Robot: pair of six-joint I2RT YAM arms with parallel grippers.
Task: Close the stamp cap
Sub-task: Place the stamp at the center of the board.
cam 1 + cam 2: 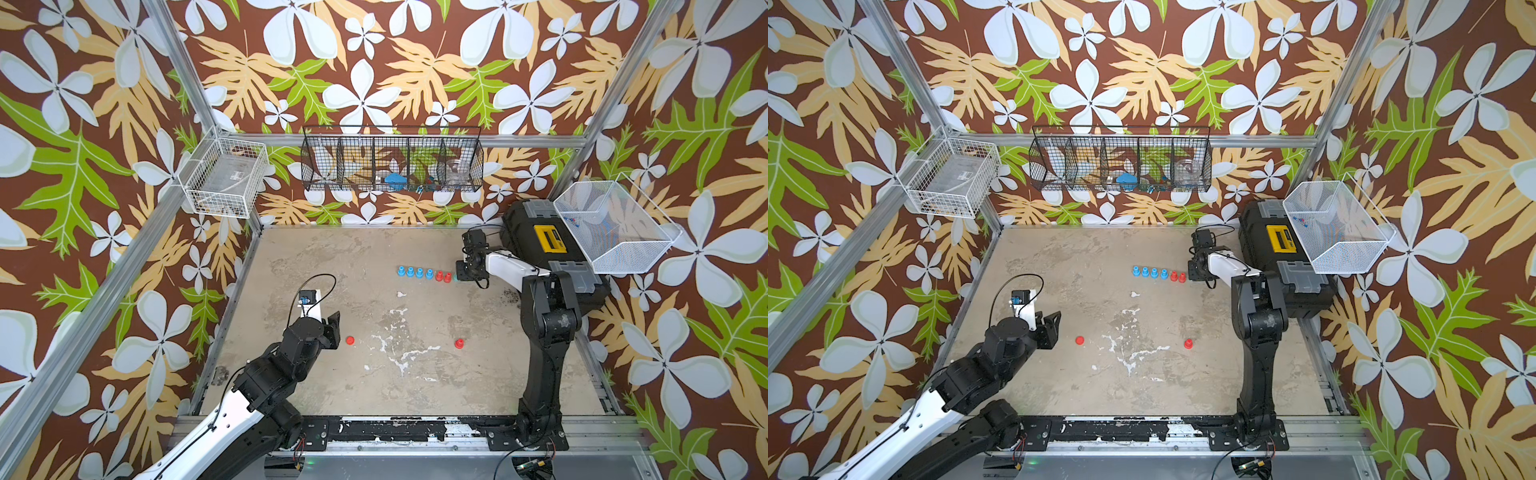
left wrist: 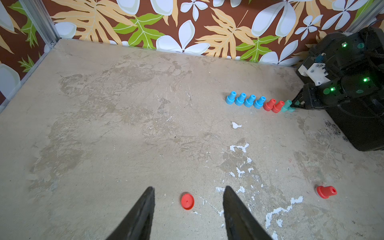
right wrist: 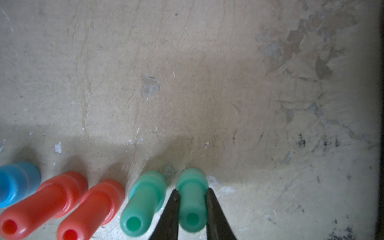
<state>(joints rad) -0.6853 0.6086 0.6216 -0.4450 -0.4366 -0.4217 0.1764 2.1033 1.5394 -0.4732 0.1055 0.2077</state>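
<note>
A: Top views first?
B: In both top views a flat round red plastic cap [image 1: 350,340] [image 1: 1079,340] lies on the worn beige tabletop [image 1: 332,257], just beside the left gripper [image 1: 333,330]. A lone red plastic stamp [image 1: 459,343] sits well apart from it. The right gripper [image 1: 458,272] is at the end of a row of blue and red stamps [image 1: 419,273].
A: Left wrist?
B: The left gripper's [image 2: 189,187] jaws stand apart, holding nothing. The cap [image 2: 187,201] shows on the table between them.
A: Right wrist?
B: The right gripper [image 3: 192,192] is clamped on a teal plastic stamp [image 3: 192,216], last in the row.
</note>
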